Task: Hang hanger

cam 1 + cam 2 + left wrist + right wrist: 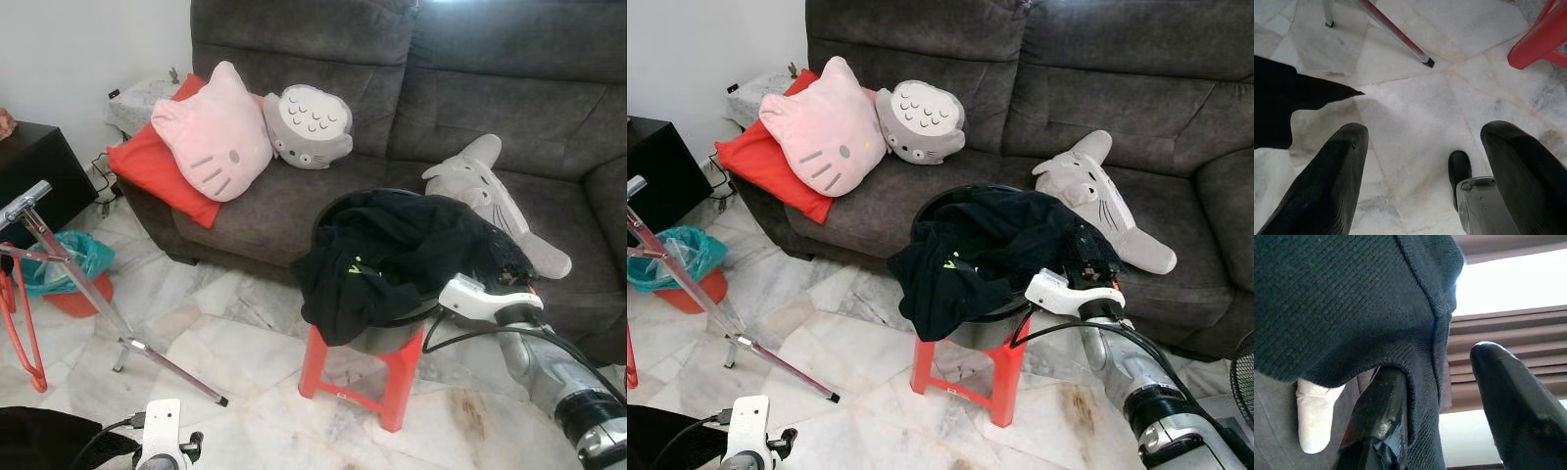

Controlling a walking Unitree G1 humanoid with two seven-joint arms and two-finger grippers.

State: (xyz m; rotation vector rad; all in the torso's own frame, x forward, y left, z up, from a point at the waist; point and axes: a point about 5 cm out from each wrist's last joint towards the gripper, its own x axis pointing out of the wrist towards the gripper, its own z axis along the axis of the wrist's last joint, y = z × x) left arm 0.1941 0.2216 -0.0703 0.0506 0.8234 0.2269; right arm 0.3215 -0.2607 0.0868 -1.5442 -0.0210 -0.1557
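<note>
Task thing: a red hanger shows at the far left, by the rack.
Black clothes: heaped in a round black basin [392, 333] on a red stool [377, 377], one fold hanging over the basin's near rim.
Right tool [1449, 396]: raised at the far-right edge of the heap, fingers parted; black knit fabric lies draped over one finger [1383, 406], the other finger [1513, 396] bare. Not clenched on anything.
Left tool [1420, 166]: low, aimed at the marble floor [1415, 112], fingers spread wide, holding nothing.
Progress: judged early; a red hanger hangs on the rack, and no garment has yet been gripped or drawn out of the heap.
Remaining: grasp a garment, lift it free, carry it to the rack, hook it on.
Rack: metal drying rack [69, 284] with angled legs stands to the robot's left, well apart from the stool; its upper bar runs out of view.
Open room: bare floor between stool and rack looks passable.
Edges: the rack's foot [220, 399] juts into that floor; the sofa [490, 108] closes in just behind the basin; a red bin with teal liner [69, 269] stands near the rack.
Risk: the overhanging fold may drag the basin when pulled.
</note>
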